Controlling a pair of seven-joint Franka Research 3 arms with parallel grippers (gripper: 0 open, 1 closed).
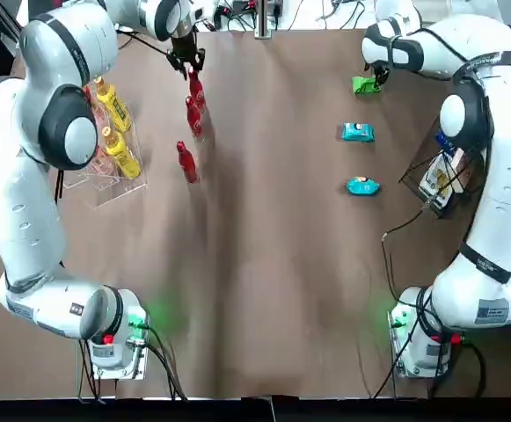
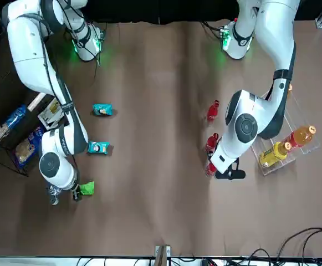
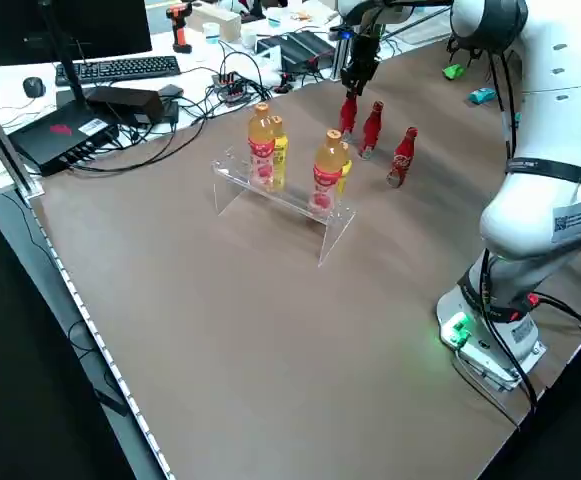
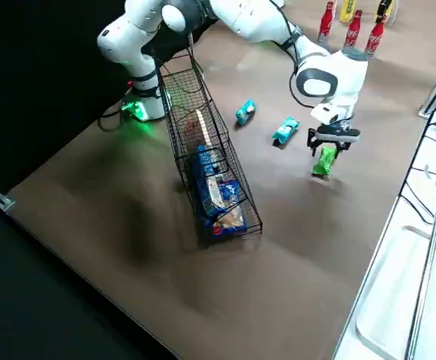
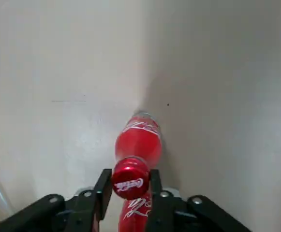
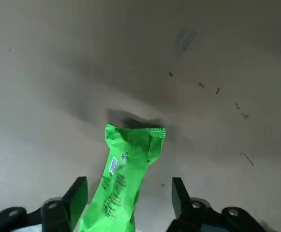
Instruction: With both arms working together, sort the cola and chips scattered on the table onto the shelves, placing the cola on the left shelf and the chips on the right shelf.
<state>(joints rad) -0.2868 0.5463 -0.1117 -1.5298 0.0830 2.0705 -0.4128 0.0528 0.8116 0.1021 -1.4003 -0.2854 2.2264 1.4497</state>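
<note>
left gripper (image 5: 128, 186) | fingers part open around cola bottle (image 5: 136, 145) neck; right gripper (image 6: 129, 200) | fingers spread, green chips packet (image 6: 125, 174) between them

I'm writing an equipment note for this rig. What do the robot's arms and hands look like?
Both arms are bulky, white and rounded, with grey discs at the joints and dark bands between segments. Each base glows green, carries a small red part and trails black cables. The left hand and right hand are black with two flat fingers. A white label sits near the right arm's base.
</note>
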